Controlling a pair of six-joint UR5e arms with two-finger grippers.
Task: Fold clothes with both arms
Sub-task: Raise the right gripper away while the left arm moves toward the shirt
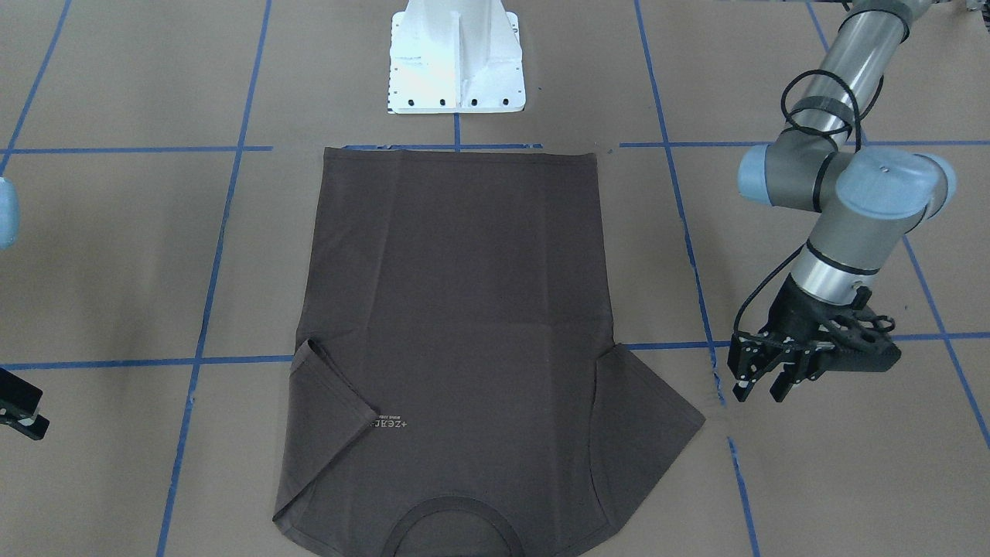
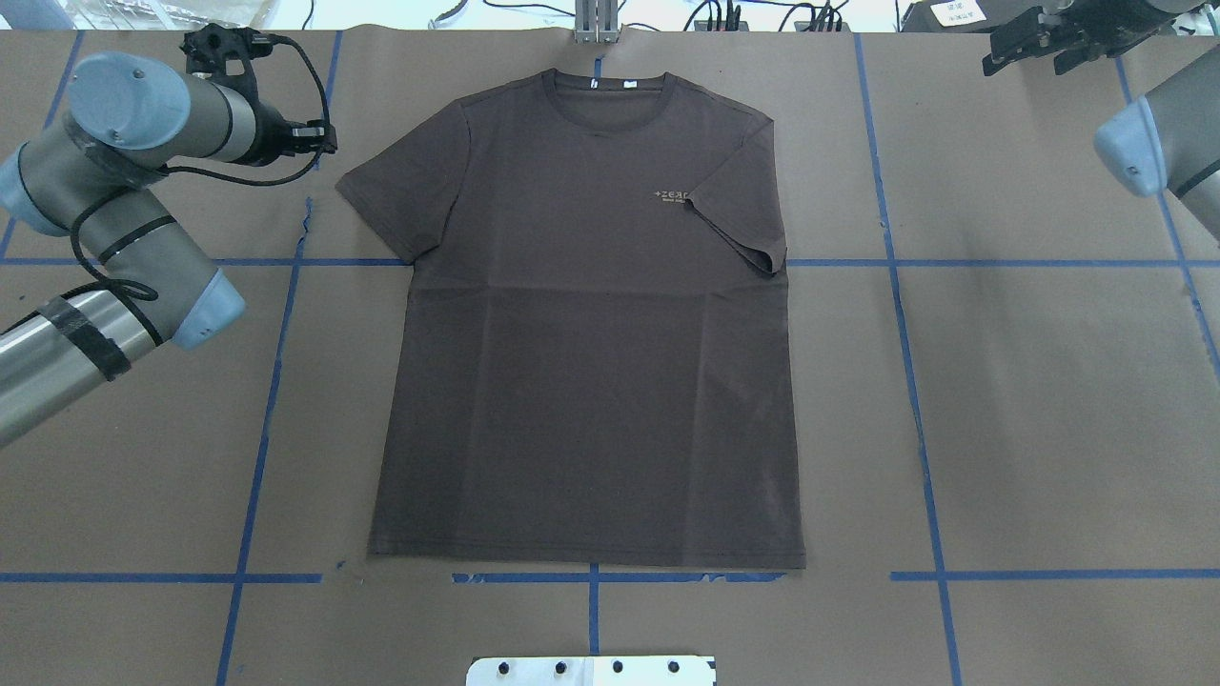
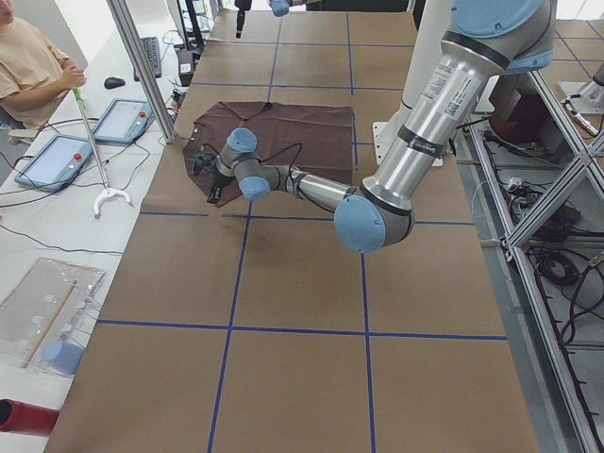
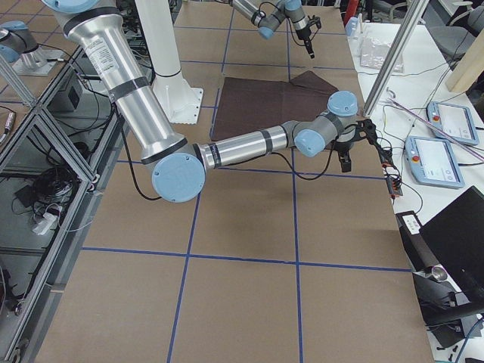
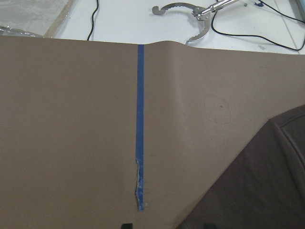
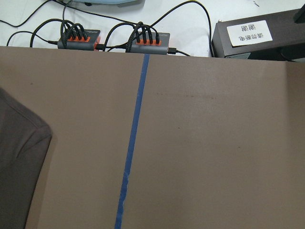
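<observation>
On tabletop (image 2: 1048,381): dark T-shirt (image 2: 591,362) lying flat, face up, collar (image 2: 608,90) pointing away from robot base (image 2: 591,670), hem nearest it.
Sleeves: right sleeve (image 2: 739,224) lying folded inward; left sleeve (image 2: 386,195) lying spread out.
Left hand (image 1: 758,393): fingers standing apart, hovering just outside left sleeve; the nearer arm.
Right hand (image 2: 1048,43): hanging well apart at far corner; fingers open.
Next, judging: left sleeve needing folding inward across shirt's long axis.
</observation>
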